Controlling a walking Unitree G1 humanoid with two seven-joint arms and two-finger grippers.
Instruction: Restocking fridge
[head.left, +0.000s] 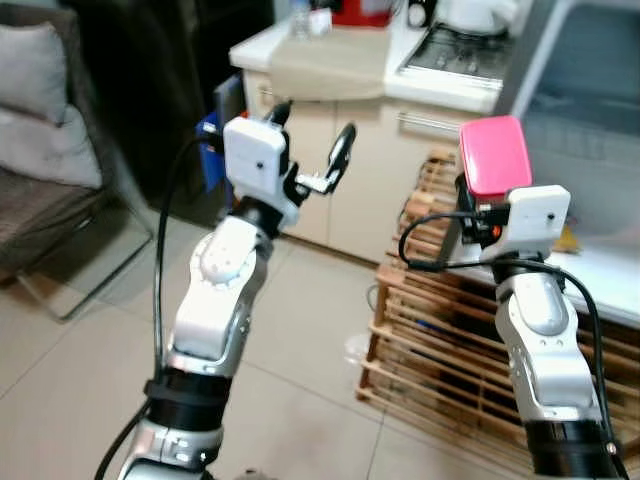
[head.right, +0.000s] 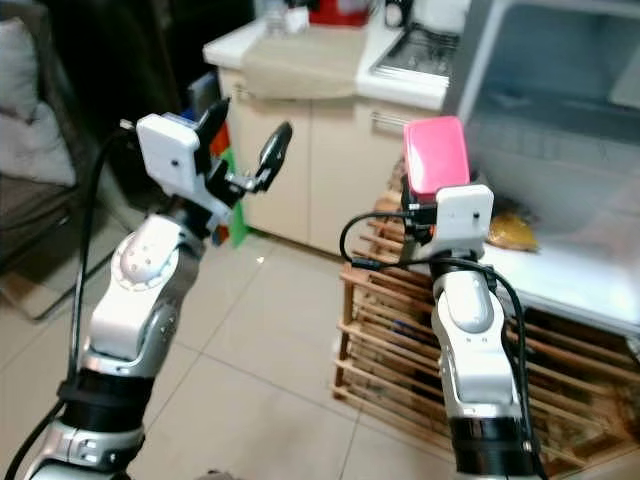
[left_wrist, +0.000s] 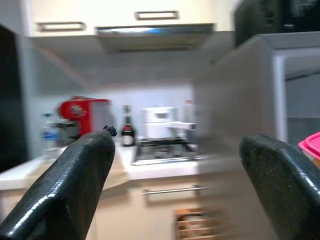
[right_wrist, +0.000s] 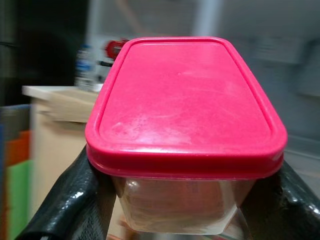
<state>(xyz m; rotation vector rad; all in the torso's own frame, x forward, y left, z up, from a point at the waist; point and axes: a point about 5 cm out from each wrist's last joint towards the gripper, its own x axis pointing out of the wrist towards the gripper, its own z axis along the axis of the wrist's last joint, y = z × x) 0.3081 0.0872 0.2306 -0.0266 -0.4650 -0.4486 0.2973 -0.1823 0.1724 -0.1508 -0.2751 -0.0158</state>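
My right gripper (head.left: 492, 190) is shut on a clear food container with a pink lid (head.left: 493, 155), held up in front of the open fridge (head.right: 560, 120). The right wrist view looks along the pink-lidded container (right_wrist: 185, 120) with a black finger (right_wrist: 65, 200) pressed to each side. Over the tiled floor, my left gripper (head.left: 312, 140) is raised and open, with nothing between its fingers (left_wrist: 65, 185). A yellow packet (head.right: 512, 230) lies on the fridge's lower shelf.
A wooden slatted crate (head.left: 450, 330) stands on the floor under the fridge opening. Behind it runs a beige kitchen counter (head.left: 330, 60) with a hob (head.left: 455, 50), a red appliance (left_wrist: 80, 112) and bottles. A sofa (head.left: 45, 150) stands at the left.
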